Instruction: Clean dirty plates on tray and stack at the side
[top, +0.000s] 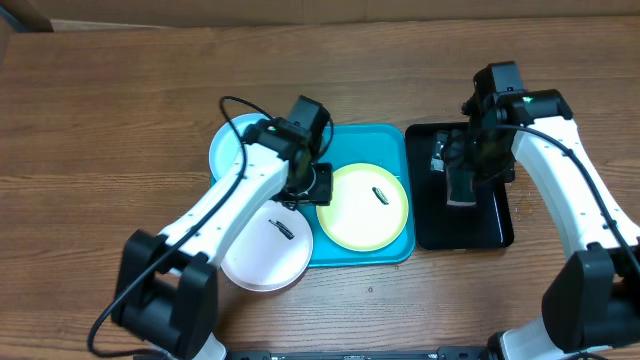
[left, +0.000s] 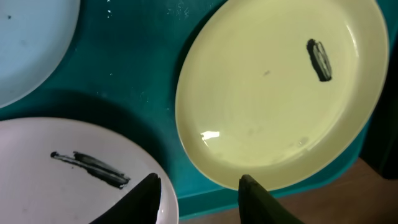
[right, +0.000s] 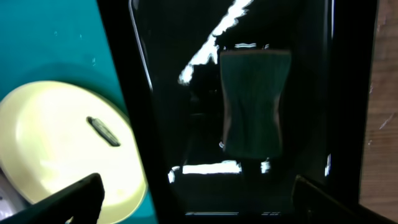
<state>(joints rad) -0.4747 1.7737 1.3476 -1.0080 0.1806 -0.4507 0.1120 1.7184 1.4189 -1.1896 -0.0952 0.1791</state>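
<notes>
Right fingers (right: 68, 202) spread wide, empty, hovering over black tray (right: 161, 137); dark pad (right: 254, 102), likely a sponge, lies just ahead between them, long axis pointing away, so closing crosses its narrow width. Left fingers (left: 146, 199) apart, empty, straddling gap between white plate (left: 56, 180), overhanging onto the surface (top: 120, 120), and yellow-green plate (left: 273, 93) on turquoise tray (left: 137, 74). Left arm (top: 225, 210) is nearer all 3 plates; pale blue plate (left: 31, 43) sits beyond.
</notes>
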